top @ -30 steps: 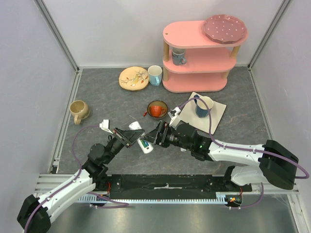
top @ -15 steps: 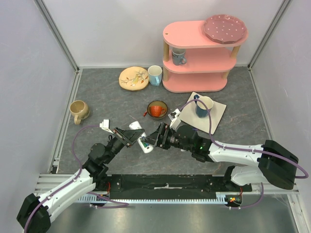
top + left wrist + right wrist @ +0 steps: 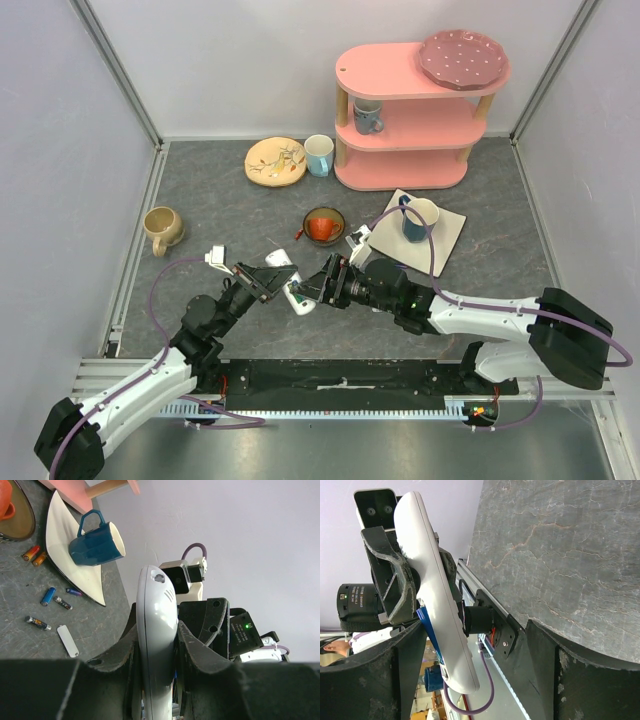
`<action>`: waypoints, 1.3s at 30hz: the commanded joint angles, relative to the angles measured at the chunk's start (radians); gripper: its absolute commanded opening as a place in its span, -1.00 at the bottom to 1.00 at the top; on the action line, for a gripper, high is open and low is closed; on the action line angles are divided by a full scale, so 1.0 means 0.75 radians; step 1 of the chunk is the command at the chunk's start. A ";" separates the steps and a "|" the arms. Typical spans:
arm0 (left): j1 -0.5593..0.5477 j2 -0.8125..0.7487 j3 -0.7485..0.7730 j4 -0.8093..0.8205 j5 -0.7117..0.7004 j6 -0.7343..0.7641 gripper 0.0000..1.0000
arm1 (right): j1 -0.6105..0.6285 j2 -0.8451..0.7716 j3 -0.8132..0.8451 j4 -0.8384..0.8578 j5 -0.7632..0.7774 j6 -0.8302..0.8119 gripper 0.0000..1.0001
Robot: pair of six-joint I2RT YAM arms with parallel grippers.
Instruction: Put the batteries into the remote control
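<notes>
Looks out past the right gripper [image 3: 475, 645], its dark fingers [image 3: 365, 680] spread wide at the bottom corners. Shows the white remote control [image 3: 437, 580] lengthwise at left, clamped edgewise by the left gripper [image 3: 420, 565]. Catches a blue strip [image 3: 429, 627] against the remote's lower side, with the grey marbled table [image 3: 560, 545] filling the right.

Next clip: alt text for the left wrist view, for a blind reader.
The left hand grips the white remote control between its fingers. Beyond it, loose batteries lie on the grey table beside a blue mug on a white plate.
</notes>
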 commanded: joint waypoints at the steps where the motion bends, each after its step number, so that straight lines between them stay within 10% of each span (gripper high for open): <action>1: 0.001 -0.011 0.016 0.137 -0.031 0.036 -0.96 | 0.001 0.025 -0.023 0.010 -0.016 0.006 0.73; 39: 0.001 -0.007 -0.035 -0.006 0.006 0.060 -0.96 | -0.001 -0.114 0.247 -0.307 0.035 -0.196 0.88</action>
